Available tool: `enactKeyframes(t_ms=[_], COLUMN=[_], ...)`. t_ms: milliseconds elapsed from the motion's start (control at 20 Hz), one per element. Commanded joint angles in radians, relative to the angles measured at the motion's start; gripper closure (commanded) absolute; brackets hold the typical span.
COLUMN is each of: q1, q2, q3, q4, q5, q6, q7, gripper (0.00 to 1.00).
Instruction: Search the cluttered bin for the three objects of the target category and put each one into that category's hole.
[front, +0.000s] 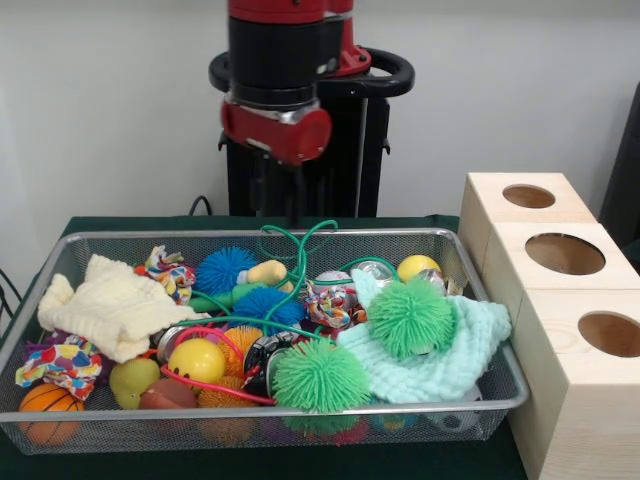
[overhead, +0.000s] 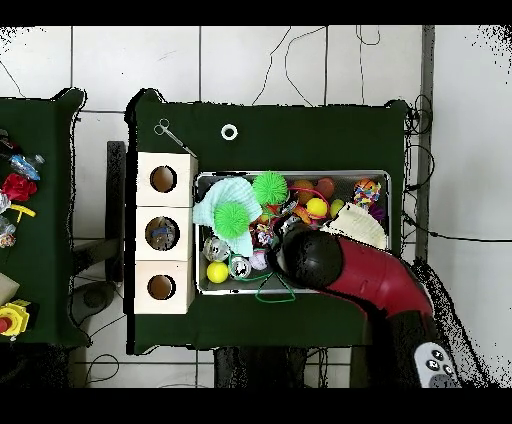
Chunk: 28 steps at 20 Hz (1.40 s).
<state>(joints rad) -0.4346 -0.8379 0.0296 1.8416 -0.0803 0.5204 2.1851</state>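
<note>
Hanging over the far edge of the wire bin (front: 480, 400), my arm is showing its red wrist in the front view, with my pincer (front: 283, 200) pointing down above the inside of the bin; I cannot tell how far it is opened, or whether it is gripping anything. A green cord (front: 300, 245) is looping up just under it. Inside the bin, one green spiky ball is lying at 4 o'clock on a mint knitted cloth (front: 470, 345), another beside the cloth, two blue spiky balls (front: 225, 270) at centre, a cream knitted cloth (front: 115, 305) at 9 o'clock, a yellow ball (front: 197, 360) and a small basketball (front: 48, 410) toward 7 o'clock. The wooden box (front: 560, 400) with three round holes (front: 565, 253) is standing at 3 o'clock, touching the bin.

Looking down in the overhead view, my arm (overhead: 370, 275) is covering the bin's middle and hiding the pincer. The box is sitting at the bin's 9 o'clock. A white ring (overhead: 229, 132) and small scissors (overhead: 172, 135) are lying on the green table (overhead: 320, 130) at 11 o'clock.
</note>
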Motion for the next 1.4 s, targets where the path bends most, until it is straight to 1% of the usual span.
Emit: enactKeyframes(t_ms=[50, 200, 300, 450, 550, 650, 800, 850, 950, 1200, 1300, 1400], q1=[-0.131, -0.221, -0.288, -0.373, -0.413, -0.433, -0.441, -0.432, -0.456, -0.513, -0.526, -0.541], q2=[0.046, 0.058, 0.07, 0.072, 0.066, 0.073, 0.108, 0.107, 0.108, 0.108, 0.118, 0.133], q3=[0.033, 0.065, 0.102, 0.156, 0.185, 0.205, 0.231, 0.232, 0.273, 0.371, 0.402, 0.427], q4=[0.106, 0.106, 0.103, 0.102, 0.098, 0.086, 0.055, 0.042, 0.028, -0.03, -0.07, -0.117], q5=[-0.186, -0.284, -0.347, -0.422, -0.466, -0.507, -0.557, -0.568, -0.56, -0.495, -0.475, -0.472], q6=[-0.059, -0.061, -0.069, -0.06, -0.043, -0.042, -0.074, -0.072, -0.066, 0.02, 0.07, 0.117], q7=[-0.186, -0.268, -0.317, -0.363, -0.384, -0.379, -0.322, -0.302, -0.297, -0.306, -0.32, -0.348], gripper=[0.0, 0.0, 0.0, 0.0, 0.0, 0.0, 0.0, 0.0, 0.0, 0.0, 0.0, 0.0])
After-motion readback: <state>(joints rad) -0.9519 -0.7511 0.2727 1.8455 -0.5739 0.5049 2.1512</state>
